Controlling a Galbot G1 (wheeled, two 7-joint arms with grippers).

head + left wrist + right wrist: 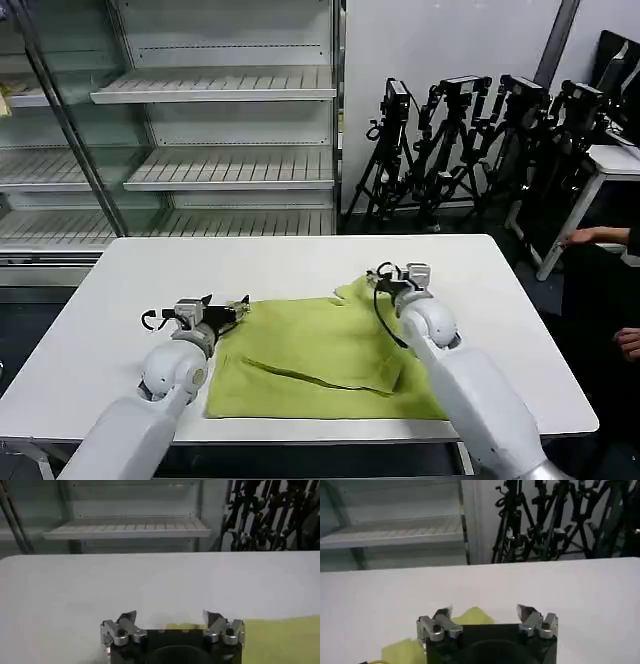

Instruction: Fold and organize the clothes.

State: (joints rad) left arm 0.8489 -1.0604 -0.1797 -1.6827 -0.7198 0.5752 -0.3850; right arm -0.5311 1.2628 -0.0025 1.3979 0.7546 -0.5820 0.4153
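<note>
A white table (300, 262) is seen in the head view, spanning most of the lower half, with bare surface toward 12 o'clock and at both sides. Behind it, at 11 o'clock, a glass-fronted shelf unit (215, 90) stands, and a row of black tripods (470, 140) is parked at 1 o'clock.

The lime-green T-shirt (320, 350) is laid flat on the near half of the table, slightly toward 5 o'clock of the table's middle, with a layer folded over itself and a small raised peak of fabric at its far edge. Only plain green fabric is shown.

The left gripper (236, 310) is held well above the table at the shirt's 9 o'clock edge; in the left wrist view (170, 617) its jaws are spread wide with nothing between them, the green cloth lying just beneath and beside.

The right gripper (385, 274) is positioned at the shirt's 1 o'clock corner, beside the raised peak. In the right wrist view (485, 612) its jaws are likewise spread apart and nothing is gripped.
</note>
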